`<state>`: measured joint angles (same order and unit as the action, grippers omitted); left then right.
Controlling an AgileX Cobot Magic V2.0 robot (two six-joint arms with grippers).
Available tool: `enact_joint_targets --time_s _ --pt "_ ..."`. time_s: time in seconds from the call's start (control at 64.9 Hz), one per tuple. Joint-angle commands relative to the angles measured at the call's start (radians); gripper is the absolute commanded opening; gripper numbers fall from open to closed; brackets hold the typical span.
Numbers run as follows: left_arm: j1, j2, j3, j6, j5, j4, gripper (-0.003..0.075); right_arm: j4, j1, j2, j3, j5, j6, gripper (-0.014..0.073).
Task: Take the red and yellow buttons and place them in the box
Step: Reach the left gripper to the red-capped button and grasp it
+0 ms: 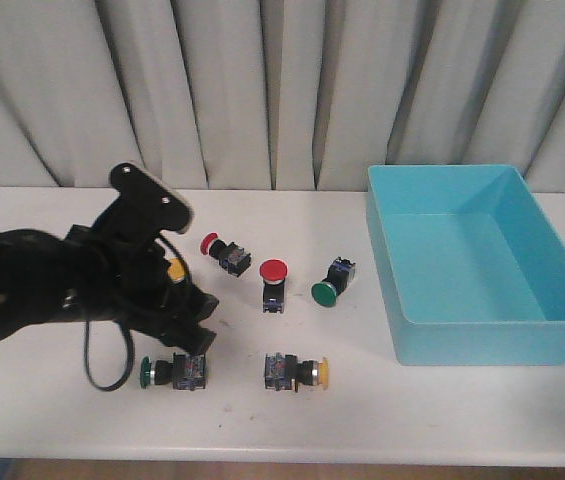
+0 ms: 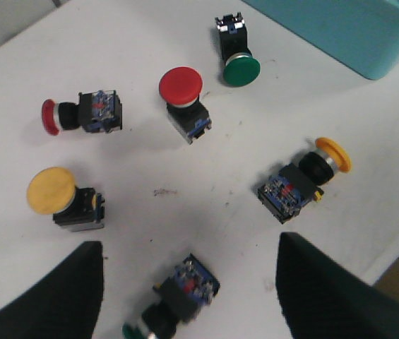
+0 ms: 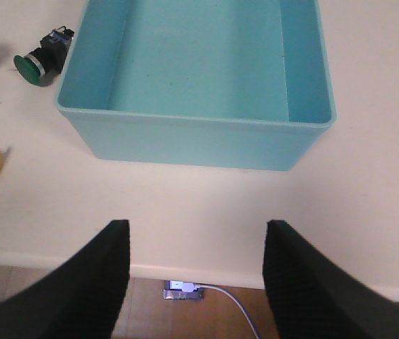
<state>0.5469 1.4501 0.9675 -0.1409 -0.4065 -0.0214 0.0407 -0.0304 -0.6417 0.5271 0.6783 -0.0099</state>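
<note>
Right now the left gripper (image 2: 188,282) is spread wide and holds nothing, above the table (image 1: 442,400) and the buttons. Red button (image 2: 181,86) and yellow button (image 2: 51,191) lie near it. Far off, the right gripper (image 3: 195,275) gapes too, beside the blue box (image 1: 482,255).

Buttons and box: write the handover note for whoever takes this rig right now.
Left gripper: open, empty, over the buttons.
Right gripper: open, empty, at the table edge near the box.
Box holds nothing.
On the table: two red buttons, two yellow buttons, two green buttons.
Done: nothing placed. Left: all four red and yellow; leave the green ones.
</note>
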Motion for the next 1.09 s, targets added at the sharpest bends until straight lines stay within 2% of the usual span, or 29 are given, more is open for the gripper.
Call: enact_joint_targets --time_s 0.0,0.308,1.079 --pt "0.011 0.076 0.111 0.003 0.043 -0.011 0.0525 0.0 0.008 -0.006 0.029 -0.054 -0.011 0.0401" --pt "0.011 0.345 0.369 0.036 -0.066 -0.011 0.058 -0.007 0.008 -0.006 0.029 -0.051 -0.011 0.0401" --pt "0.011 0.693 0.734 0.264 -0.097 -0.006 0.058 -0.022 0.008 -0.006 0.029 -0.051 -0.011 0.0401"
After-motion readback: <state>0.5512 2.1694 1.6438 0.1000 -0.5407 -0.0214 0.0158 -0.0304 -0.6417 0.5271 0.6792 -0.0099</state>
